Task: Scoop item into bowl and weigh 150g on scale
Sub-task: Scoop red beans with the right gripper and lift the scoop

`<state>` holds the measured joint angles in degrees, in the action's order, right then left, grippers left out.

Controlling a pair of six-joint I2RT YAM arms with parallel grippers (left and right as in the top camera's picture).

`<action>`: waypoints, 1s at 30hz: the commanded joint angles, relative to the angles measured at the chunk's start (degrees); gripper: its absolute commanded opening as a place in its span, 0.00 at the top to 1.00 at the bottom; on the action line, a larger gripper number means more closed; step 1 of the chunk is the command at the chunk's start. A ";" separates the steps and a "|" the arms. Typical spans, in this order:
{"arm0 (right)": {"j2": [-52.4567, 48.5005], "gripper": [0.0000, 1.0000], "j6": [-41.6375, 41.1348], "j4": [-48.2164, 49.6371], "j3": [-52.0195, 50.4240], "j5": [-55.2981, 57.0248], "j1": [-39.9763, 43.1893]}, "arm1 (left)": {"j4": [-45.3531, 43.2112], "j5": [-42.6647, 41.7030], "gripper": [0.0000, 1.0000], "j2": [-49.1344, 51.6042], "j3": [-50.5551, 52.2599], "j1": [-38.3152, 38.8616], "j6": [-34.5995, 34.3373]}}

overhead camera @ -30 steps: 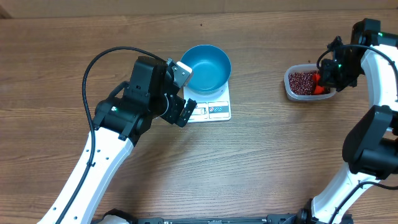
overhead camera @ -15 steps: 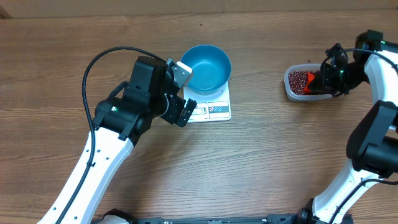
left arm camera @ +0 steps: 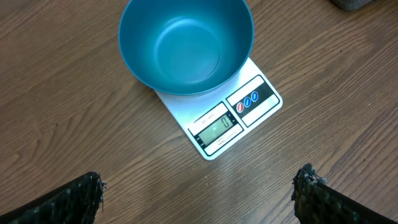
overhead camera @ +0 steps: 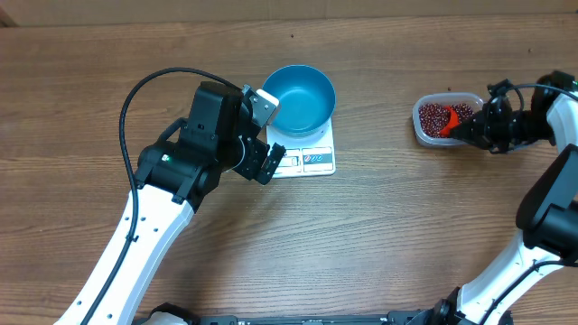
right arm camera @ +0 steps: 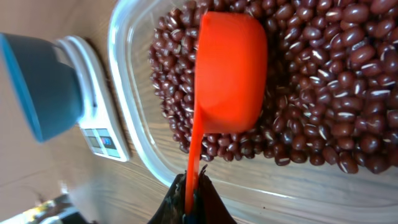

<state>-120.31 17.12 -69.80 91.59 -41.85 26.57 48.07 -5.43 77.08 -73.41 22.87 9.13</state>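
A blue bowl (overhead camera: pixel 302 97) stands empty on the white scale (overhead camera: pixel 307 161), whose display (left arm camera: pixel 217 129) reads 0. My left gripper (overhead camera: pixel 268 135) hovers beside the scale's front edge, open and holding nothing; its fingertips frame bare wood in the left wrist view (left arm camera: pixel 199 186). The dark red-brown beans (overhead camera: pixel 437 116) fill a clear container (overhead camera: pixel 421 129) at the right. My right gripper (overhead camera: pixel 483 129) is shut on the thin handle of a red scoop (right arm camera: pixel 230 74), whose cup lies on the beans (right arm camera: pixel 323 93). Whether the scoop holds beans is hidden.
The clear container's near wall (right arm camera: pixel 127 106) lies between my right gripper (right arm camera: pixel 194 196) and the beans. The bowl (right arm camera: pixel 37 81) and scale (right arm camera: pixel 102 140) show to the left in the right wrist view. Bare wooden table (overhead camera: pixel 379 235) lies between the scale and the container.
The right gripper has moved slightly left and lower, at the container's right edge, tipping the scoop flatter with its cup pointing left into the beans. The left arm, bowl and scale have not moved.
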 commanded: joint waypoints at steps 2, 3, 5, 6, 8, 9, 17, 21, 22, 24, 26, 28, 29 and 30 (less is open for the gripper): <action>-0.26 0.96 2.69 0.04 -1.27 -9.38 2.16 | -0.09 -0.76 0.00 0.52 0.28 0.02 -0.79; -0.26 0.96 2.69 0.04 -1.27 -10.49 2.47 | -0.09 -0.76 0.01 0.55 0.28 0.02 -0.79; -0.26 0.96 2.71 0.07 -1.27 -12.35 3.08 | -0.11 -0.76 0.00 0.55 0.28 0.02 -0.79; -0.26 0.96 2.71 0.07 -1.27 -12.74 3.30 | -0.09 -0.76 0.00 0.55 0.28 0.02 -0.79; -0.26 0.96 2.73 -0.33 -1.27 -14.08 4.04 | -0.09 -0.76 0.00 0.52 0.28 0.02 -0.79; -0.26 0.96 2.73 -0.44 -1.27 -14.51 4.28 | -0.09 -0.76 0.00 0.52 0.28 0.02 -0.76; -0.24 0.96 4.70 -3.82 -1.20 -19.26 8.24 | -0.09 -0.76 0.00 0.52 0.28 0.02 -0.76; -0.24 0.96 9.55 -7.91 -1.20 -21.44 9.70 | -0.09 -0.76 0.00 0.52 0.28 0.02 -0.79; -0.24 0.96 10.54 -8.79 -1.20 -21.99 9.90 | -0.09 -0.76 0.00 0.52 0.28 0.02 -0.79; -0.24 0.96 13.42 -11.26 -1.20 -24.94 10.03 | -0.11 -0.76 0.00 0.55 0.28 0.02 -0.79; -0.24 0.96 14.78 -12.52 -1.20 -26.49 9.86 | -0.09 -0.76 0.01 0.52 0.28 0.02 -0.79; -0.24 0.96 14.91 -13.27 -1.20 -26.43 9.33 | -0.09 -0.76 0.00 0.52 0.28 0.02 -0.79; -0.24 0.96 14.91 -13.29 -1.20 -26.45 9.09 | -0.11 -0.76 0.01 0.55 0.28 0.02 -0.79; -0.24 0.96 14.91 -13.40 -1.20 -26.47 8.76 | -0.09 -0.76 0.00 0.52 0.28 0.02 -0.79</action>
<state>-120.51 29.54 -83.02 90.52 -65.23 36.23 48.07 -5.41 77.08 -73.41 22.87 9.13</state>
